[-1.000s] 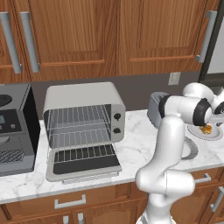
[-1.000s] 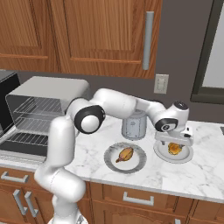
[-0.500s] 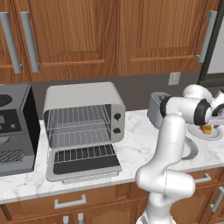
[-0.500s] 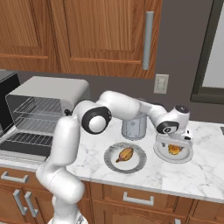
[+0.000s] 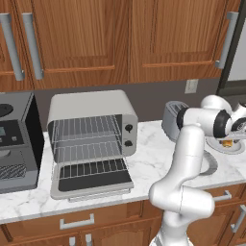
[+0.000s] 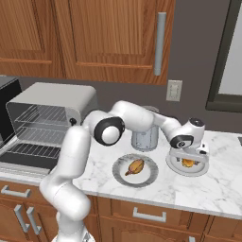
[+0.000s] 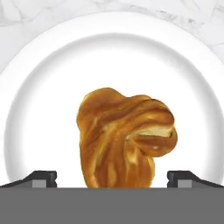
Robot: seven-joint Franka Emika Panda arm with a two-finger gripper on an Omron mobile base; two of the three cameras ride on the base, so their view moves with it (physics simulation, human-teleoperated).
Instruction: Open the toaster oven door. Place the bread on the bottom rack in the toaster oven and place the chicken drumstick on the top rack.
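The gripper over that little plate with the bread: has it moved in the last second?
Yes, slightly. In the right base view the gripper has come lower toward the white plate holding the bread, jaws open either side of it.

Arm reaches far right, pincer (image 7: 112, 178) spread wide, pointing down.

golden-brown bread (image 7: 126, 140), white plate (image 7: 39, 109), marbled counter (image 5: 153, 158)

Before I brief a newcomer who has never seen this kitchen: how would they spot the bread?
Start at the toaster oven and follow the marble counter right, past the silver toaster, to two white plates. The bread lies on the farther right plate, under the open gripper. It is a roundish golden twist, unlike the longer chicken drumstick.
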